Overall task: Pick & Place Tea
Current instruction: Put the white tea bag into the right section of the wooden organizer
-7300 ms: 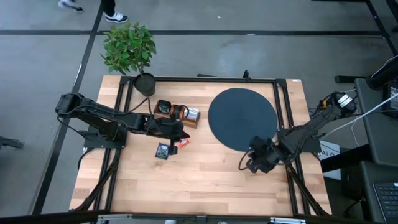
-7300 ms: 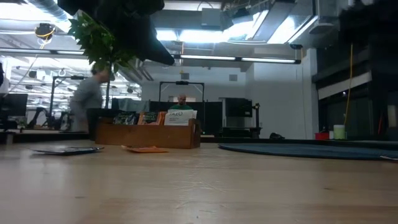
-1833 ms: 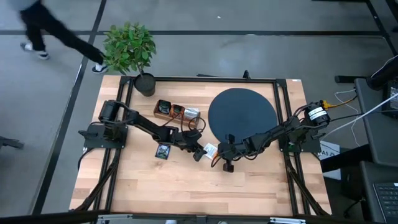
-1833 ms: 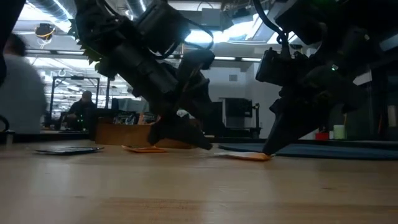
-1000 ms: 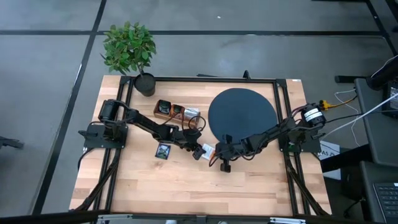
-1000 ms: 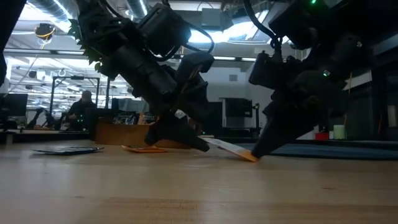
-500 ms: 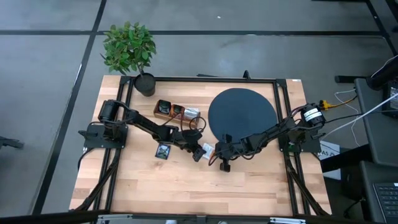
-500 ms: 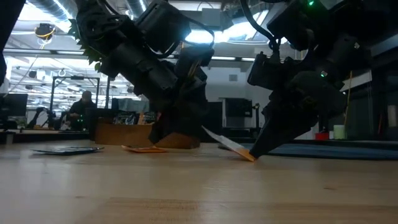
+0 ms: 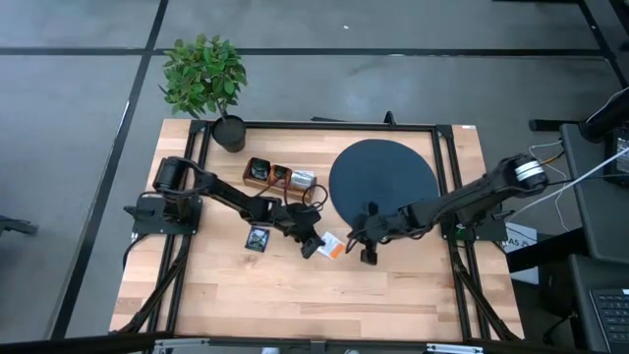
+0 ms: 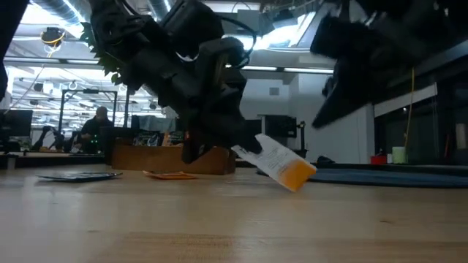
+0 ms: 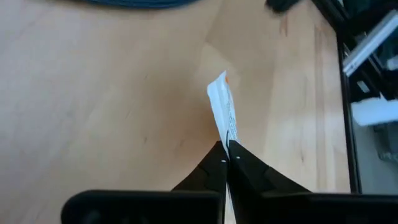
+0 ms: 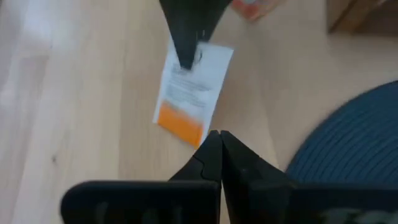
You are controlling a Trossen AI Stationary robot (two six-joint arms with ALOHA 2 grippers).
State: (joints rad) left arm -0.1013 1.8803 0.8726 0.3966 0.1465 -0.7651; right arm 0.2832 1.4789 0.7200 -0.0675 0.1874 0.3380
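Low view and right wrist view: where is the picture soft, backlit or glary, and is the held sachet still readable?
Low view: bright ceiling lights backlight the arms into silhouettes, yet the white sachet with an orange end stays readable, though its print is soft. Right wrist view: the sachet is motion-blurred, as is the dark round ribbed disc; the right gripper looks sharper. High view: even light, no glare.

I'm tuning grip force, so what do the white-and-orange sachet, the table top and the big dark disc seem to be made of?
White-and-orange sachet: thin printed paper or foil-paper, matte; it holds flat by one edge in the left gripper.
Table top: light wood planks, visible grain, satin.
Dark disc: probably woven or ribbed mat, matte; fine ridges show in the right wrist view.
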